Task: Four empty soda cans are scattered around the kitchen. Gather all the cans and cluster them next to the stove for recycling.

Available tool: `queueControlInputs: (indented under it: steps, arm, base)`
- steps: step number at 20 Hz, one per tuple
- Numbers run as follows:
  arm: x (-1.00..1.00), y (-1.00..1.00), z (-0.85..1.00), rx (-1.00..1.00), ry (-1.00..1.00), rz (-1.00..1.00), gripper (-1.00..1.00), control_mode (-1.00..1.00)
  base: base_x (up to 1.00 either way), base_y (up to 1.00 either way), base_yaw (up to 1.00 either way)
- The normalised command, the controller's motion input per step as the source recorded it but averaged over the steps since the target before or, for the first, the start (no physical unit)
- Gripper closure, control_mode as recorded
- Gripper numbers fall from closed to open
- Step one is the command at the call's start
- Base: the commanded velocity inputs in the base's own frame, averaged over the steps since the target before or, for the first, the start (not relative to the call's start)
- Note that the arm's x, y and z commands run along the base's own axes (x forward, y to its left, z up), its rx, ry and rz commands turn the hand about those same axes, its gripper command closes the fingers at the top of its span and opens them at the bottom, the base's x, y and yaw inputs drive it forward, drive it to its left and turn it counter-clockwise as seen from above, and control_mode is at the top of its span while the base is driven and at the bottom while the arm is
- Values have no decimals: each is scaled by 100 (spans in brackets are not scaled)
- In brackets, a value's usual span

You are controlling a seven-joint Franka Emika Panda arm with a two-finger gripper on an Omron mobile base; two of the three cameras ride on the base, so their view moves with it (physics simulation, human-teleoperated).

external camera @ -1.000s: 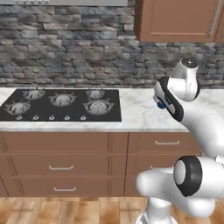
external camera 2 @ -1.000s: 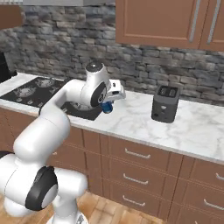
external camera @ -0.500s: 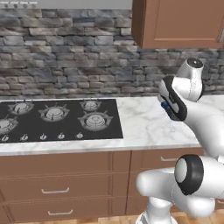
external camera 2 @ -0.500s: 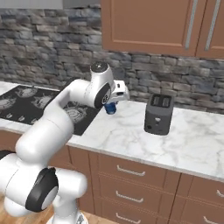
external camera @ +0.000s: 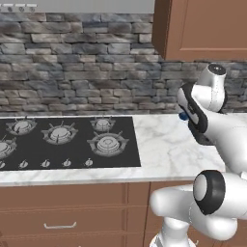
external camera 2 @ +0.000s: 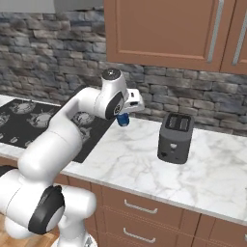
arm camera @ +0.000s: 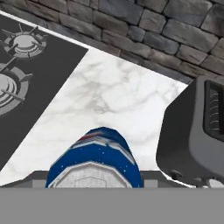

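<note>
You've got the blue-and-white soda can (arm camera: 94,159) clenched in the jaws, carried high above the marble surface (external camera: 169,149), between the stove (external camera: 67,142) and the toaster (external camera 2: 175,137); held aloft, I judge, to clear the toaster before setting down beside the cooktop

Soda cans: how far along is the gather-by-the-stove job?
Done: no can stands on the marble counter beside the stove yet.

In hand: the gripper holds the blue-and-white soda can above the counter, between the stove and the black toaster.

Left: set this can down on the bare marble next to the stove's right edge, then fetch the others; none of them shows here.
</note>
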Motion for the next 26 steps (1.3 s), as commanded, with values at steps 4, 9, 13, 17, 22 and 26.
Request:
queueControlInputs:
  steps: [4, 9, 13, 17, 22, 26]
  arm:
    - [0, 0, 0, 0, 0, 0, 100, 100]
    - [0, 0, 0, 0, 0, 0, 100, 100]
    - [2, 53, -57, 0, 10, 0, 100, -100]
    - [22, 71, -66, 0, 16, 0, 100, -100]
    - [79, 67, -39, 0, 15, -2, 100, -100]
    - [68, 35, -31, 0, 10, -1, 100, -100]
  base:
    - [21, 0, 3]
    - [0, 2, 0]
    - [0, 0, 0]
    - [0, 0, 0]
    - [0, 0, 0]
    - [0, 0, 0]
